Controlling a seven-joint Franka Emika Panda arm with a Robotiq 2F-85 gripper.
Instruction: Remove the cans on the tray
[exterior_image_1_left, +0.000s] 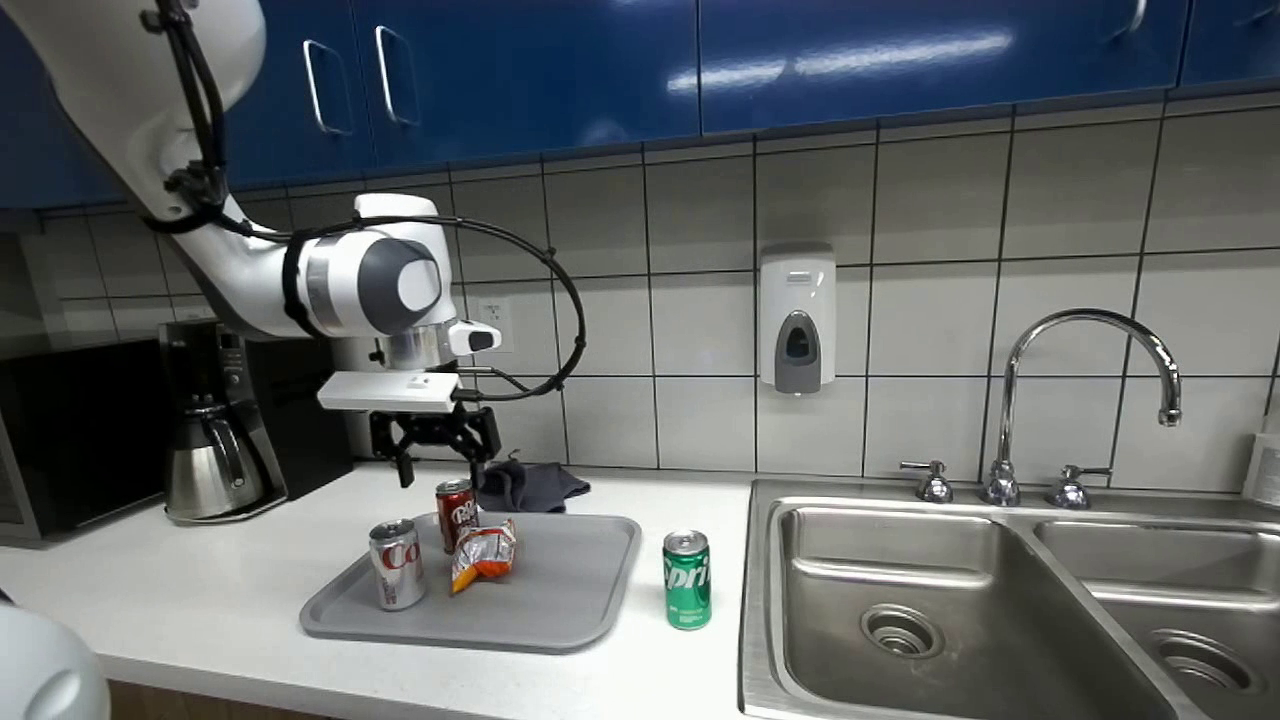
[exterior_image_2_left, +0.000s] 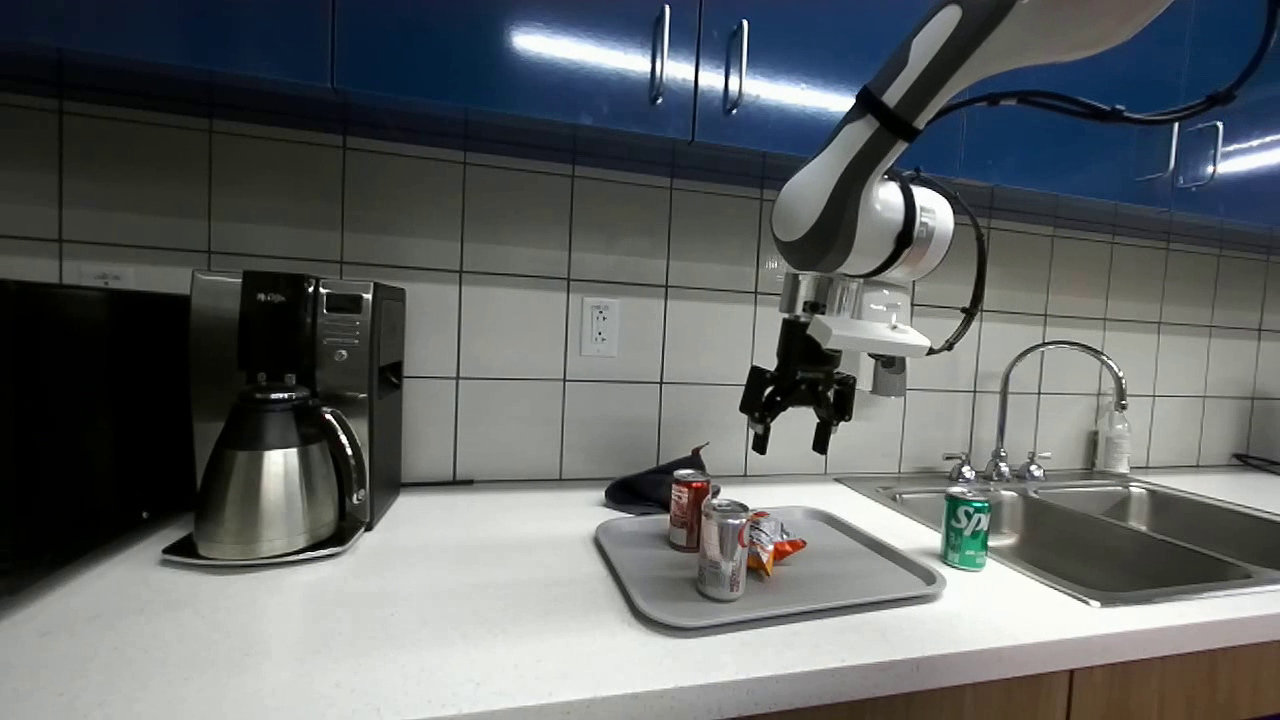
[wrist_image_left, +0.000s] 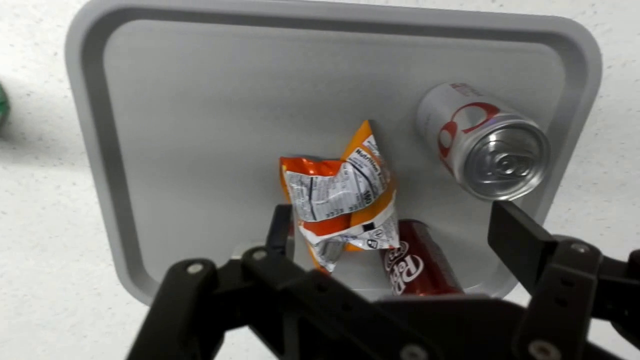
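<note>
In an exterior view: gripper hangs over the tray, pointing down, jaws spread wide. On the tray, toward its left and middle there: silver can upright near the front left corner, dark red can upright toward the back, snack packet lying just in front of the dark red can; can't tell if those two touch. Green can upright on the counter, off the tray, between tray and sink. Cloth behind the tray. Tap at the sink's back edge, soap dispenser on the tiled wall.

In an exterior view, coffee maker at left on the counter, well apart from the tray; outlet on the wall. Gripper clear above the cans, visible gap under it, jaws wide here too. Silver can stands in front of the dark red can, covering part of it; packet shows partly behind the silver can. Green can near the tray's right end, just beside the sink.

Wrist view looks down on the tray. Fingers well apart at the bottom. Packet about mid-tray, printed panel up. Silver can at right, lid facing the camera. Dark red can at the bottom, partly hidden by the gripper body; white lettering shows. Green can just a sliver at the left edge, off the tray.
</note>
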